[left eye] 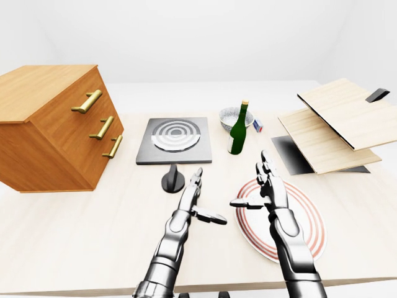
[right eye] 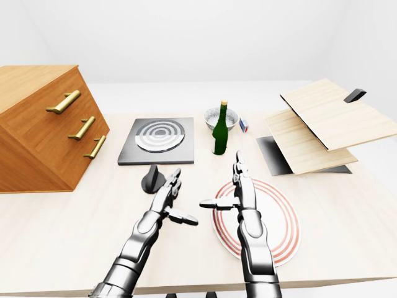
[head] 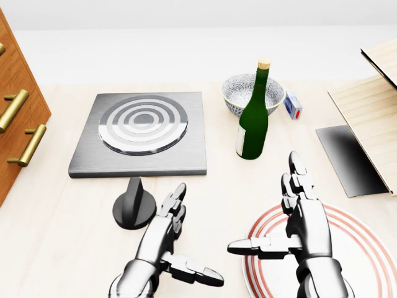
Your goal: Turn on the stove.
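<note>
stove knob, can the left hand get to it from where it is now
Probably yes. The left hand is open, its fingertips just right of the black knob in the head view, with only bare table between them. The bottle and plate sit off to the right.

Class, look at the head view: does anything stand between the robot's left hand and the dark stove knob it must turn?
Nothing visible does. The left hand, fingers open, sits just right of the dark cone-shaped knob on the pale wooden table. The green glass bottle stands well off to the right.
</note>
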Controlling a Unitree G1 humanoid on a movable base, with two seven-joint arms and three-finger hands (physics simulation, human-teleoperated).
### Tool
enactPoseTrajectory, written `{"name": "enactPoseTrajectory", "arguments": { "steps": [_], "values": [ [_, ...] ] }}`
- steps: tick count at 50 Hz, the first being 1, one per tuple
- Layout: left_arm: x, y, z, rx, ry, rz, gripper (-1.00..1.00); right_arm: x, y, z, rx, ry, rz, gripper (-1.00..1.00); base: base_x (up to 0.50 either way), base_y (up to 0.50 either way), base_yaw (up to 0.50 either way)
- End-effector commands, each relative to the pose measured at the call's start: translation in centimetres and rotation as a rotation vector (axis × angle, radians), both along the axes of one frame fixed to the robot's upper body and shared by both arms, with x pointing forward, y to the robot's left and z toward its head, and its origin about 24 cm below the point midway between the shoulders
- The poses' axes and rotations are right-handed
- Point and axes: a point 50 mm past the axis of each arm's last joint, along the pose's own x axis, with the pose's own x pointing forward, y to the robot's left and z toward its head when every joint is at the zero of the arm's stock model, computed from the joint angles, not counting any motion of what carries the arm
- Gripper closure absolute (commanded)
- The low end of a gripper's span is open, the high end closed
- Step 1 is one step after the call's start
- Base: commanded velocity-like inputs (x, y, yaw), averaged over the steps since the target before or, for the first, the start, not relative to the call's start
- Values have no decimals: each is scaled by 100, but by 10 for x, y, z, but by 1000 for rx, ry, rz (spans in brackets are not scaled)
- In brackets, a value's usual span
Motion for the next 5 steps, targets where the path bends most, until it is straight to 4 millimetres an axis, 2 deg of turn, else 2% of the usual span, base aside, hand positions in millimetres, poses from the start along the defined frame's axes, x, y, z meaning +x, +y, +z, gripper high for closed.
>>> {"name": "enactPoseTrajectory", "arguments": {
  "steps": [1,2,5],
  "values": [
    [45,-33,41,-146,0,-96,-100,1,-3,2,8,1,-3,-100,0,0,0],
    [45,-33,41,-146,1,-97,-100,1,-3,2,8,1,-3,-100,0,0,0],
    [72,-35,60,-159,-1,-84,-100,2,-4,2,11,1,-3,-100,0,0,0]
  ]
}}
